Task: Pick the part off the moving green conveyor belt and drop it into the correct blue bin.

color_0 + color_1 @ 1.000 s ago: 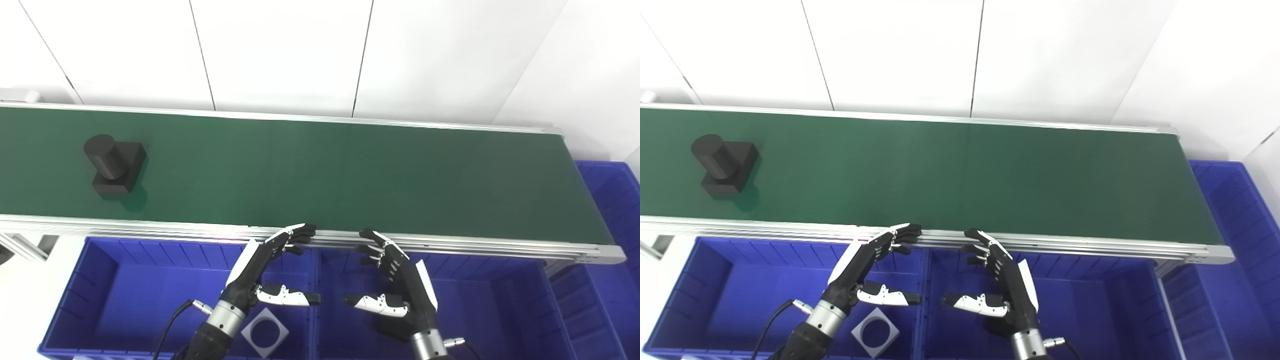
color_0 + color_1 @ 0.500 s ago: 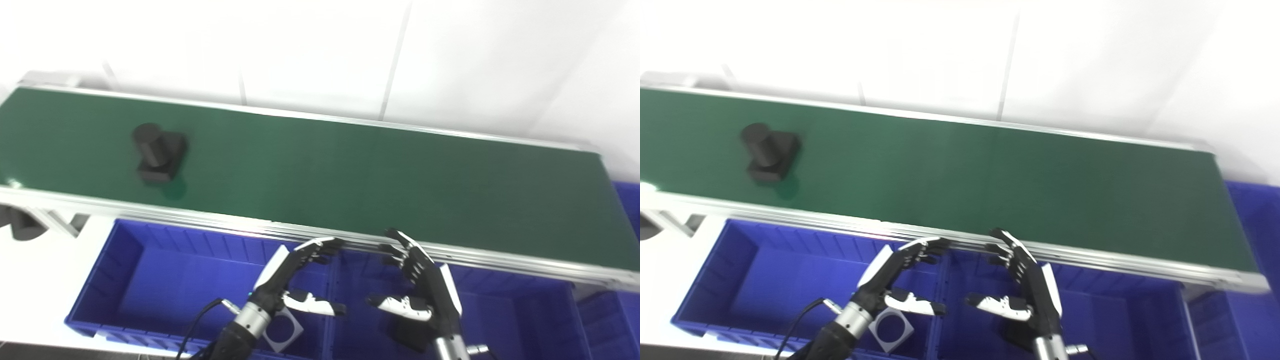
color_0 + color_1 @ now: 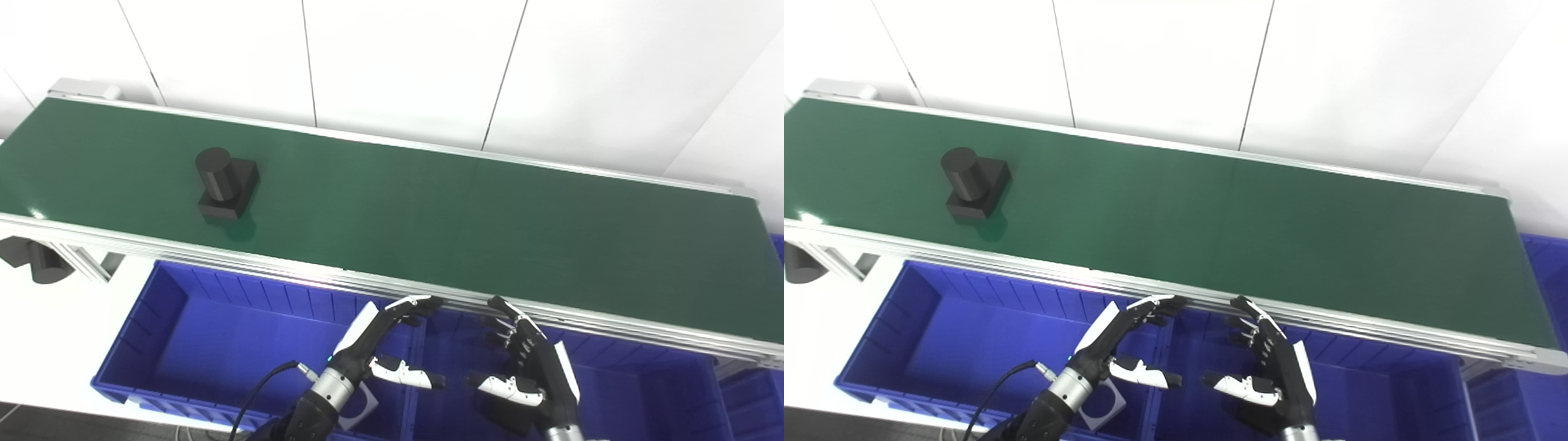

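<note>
A black part [image 3: 225, 187], a cylinder standing on a square base, rides on the left stretch of the green conveyor belt [image 3: 429, 208]. My left hand [image 3: 376, 343] hovers open over the seam between the two blue bins, well to the right of the part and below the belt's near rail. Beside it my right hand [image 3: 530, 380] is also open, held above the right bin [image 3: 612, 392]. Neither hand holds anything.
The left blue bin [image 3: 202, 343] holds a grey square plate with a round hole [image 3: 1097, 401], partly hidden by my left wrist. A further blue bin [image 3: 1543, 318] lies at the belt's right end. The belt's aluminium rail [image 3: 245, 263] runs just beyond my fingertips.
The camera has swung left, so the whole scene sits further right in the picture. The black part has travelled rightward along the belt. Both hands keep the same open pose.
</note>
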Robot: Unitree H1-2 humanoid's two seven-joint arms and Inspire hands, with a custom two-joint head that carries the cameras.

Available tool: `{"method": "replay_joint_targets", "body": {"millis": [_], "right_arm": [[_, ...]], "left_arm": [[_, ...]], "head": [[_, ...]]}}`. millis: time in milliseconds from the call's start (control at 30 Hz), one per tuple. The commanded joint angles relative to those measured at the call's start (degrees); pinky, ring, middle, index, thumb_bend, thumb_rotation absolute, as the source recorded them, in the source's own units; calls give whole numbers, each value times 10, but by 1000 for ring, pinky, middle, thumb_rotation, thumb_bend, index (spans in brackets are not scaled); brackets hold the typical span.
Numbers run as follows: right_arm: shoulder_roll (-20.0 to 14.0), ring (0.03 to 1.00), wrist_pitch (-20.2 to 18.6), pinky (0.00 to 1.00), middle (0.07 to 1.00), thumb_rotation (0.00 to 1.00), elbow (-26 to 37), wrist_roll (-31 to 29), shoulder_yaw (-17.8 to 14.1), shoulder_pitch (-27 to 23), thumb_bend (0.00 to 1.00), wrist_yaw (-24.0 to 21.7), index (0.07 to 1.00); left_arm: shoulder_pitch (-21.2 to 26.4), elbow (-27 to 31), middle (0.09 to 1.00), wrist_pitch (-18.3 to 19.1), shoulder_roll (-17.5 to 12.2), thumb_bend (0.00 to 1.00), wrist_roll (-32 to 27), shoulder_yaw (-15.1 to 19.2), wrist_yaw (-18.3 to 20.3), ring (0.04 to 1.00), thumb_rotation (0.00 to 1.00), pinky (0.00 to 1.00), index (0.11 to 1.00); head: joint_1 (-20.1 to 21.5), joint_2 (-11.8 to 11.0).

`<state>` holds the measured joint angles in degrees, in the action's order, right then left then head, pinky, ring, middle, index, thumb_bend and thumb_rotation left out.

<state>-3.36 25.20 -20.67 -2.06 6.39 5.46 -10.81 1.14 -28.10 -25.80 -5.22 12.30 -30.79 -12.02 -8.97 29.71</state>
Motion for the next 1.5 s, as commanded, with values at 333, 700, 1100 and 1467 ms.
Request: {"method": "replay_joint_targets", "body": {"millis": [333,700,1100,1467], "right_arm": [[9,775,17,681,894,185,-10,2,-4,-16,915,-9,792],[11,758,17,653,887,197,-23,19,2,-17,928,7,771],[12,753,17,644,884,197,-19,17,5,-15,946,13,767],[19,711,17,616,821,214,149,-39,12,7,986,-40,759]], "left_arm": [[23,-16,827,-11,-9,970,-12,-19,-34,800,408,733,802],[21,-25,814,-11,-18,974,-18,-31,-42,796,381,739,801],[23,-21,811,-11,-22,994,-22,-35,-44,796,381,731,792],[25,-20,825,-11,-17,1000,-30,-34,-39,800,387,728,800]], "head": [[7,-35],[20,-58],[25,-50],[27,-37]]}}
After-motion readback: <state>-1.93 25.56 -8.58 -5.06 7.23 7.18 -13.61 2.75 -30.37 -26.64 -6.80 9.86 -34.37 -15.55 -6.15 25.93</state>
